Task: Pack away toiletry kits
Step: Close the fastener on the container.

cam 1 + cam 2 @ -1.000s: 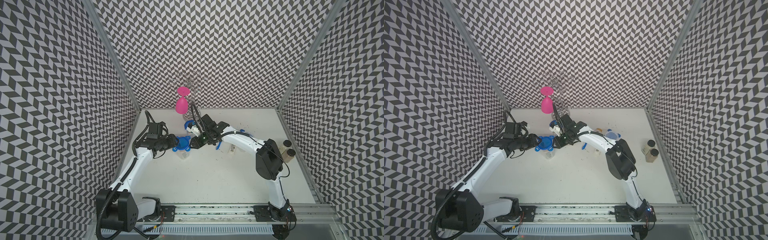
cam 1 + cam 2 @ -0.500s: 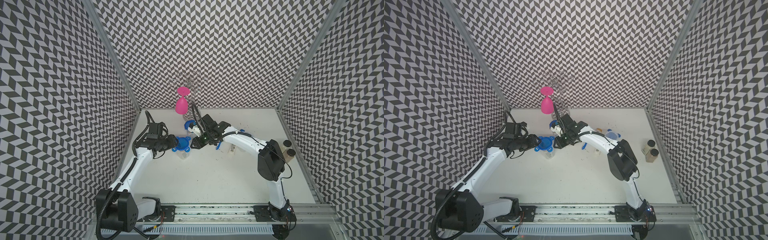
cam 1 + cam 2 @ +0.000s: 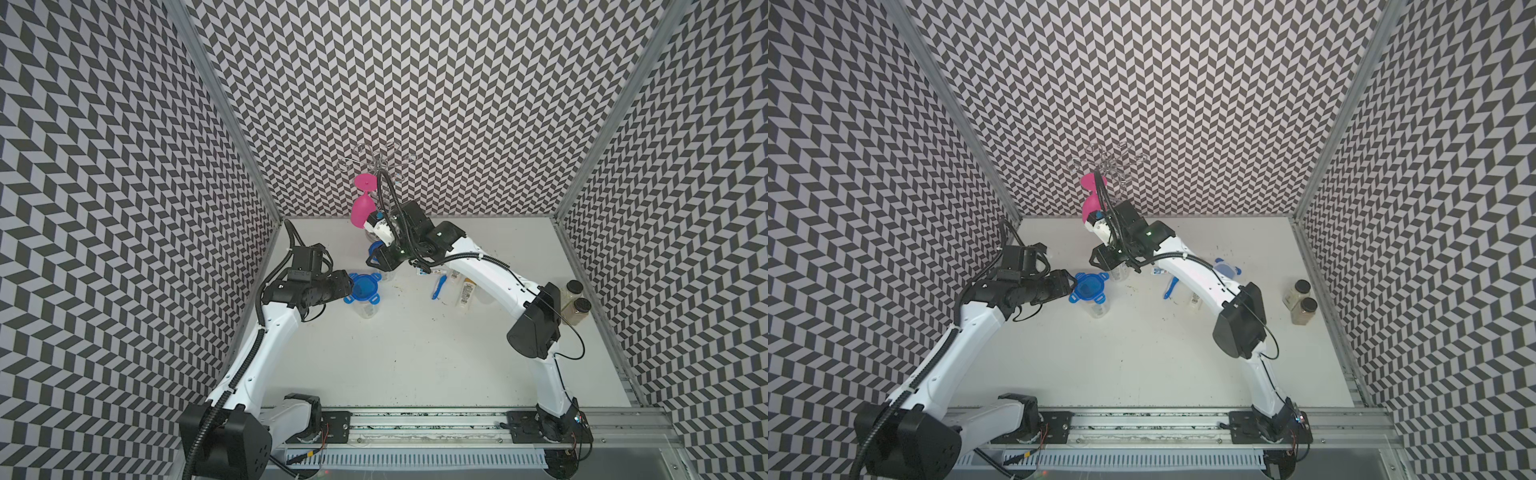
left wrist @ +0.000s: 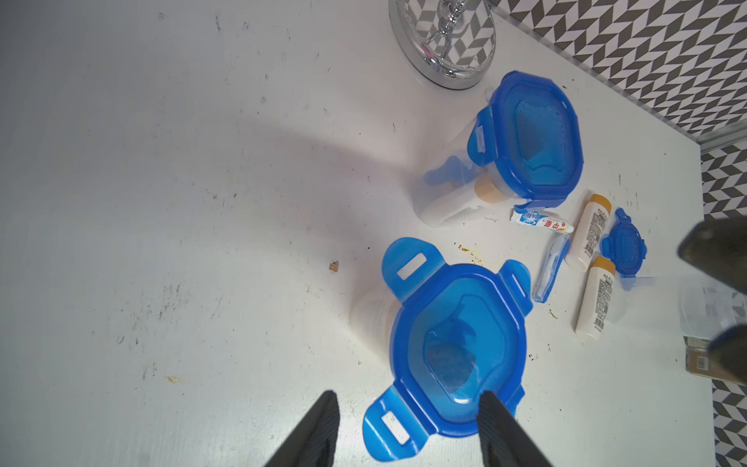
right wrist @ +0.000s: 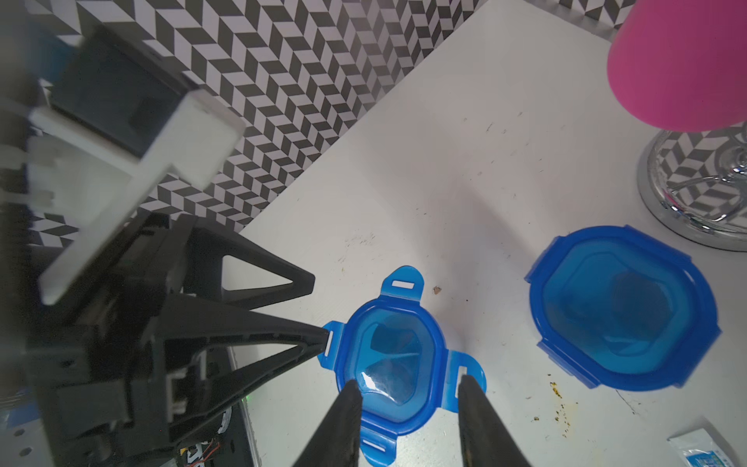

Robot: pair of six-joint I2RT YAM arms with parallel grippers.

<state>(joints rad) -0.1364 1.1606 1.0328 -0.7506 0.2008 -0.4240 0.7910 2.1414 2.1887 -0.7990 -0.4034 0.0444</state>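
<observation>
At the left, the left gripper (image 4: 408, 396) has its jaws well apart and grasps nothing; one fingertip (image 5: 313, 339) touches a side tab of the blue lid (image 4: 456, 347). This lid lies on a clear jar (image 3: 366, 309) with all four tabs spread out, not clipped. Over the same lid we see the right gripper (image 5: 409, 380), its jaws also parted, empty. Just beside stands a second jar (image 4: 428, 210), its lid clipped down, a yellow-capped bottle (image 4: 485, 190) inside. Further right, on the white table (image 4: 202, 202), lie a toothpaste tube (image 4: 541, 221), a blue toothbrush (image 4: 551, 269) and two white bottles (image 4: 590, 234)
</observation>
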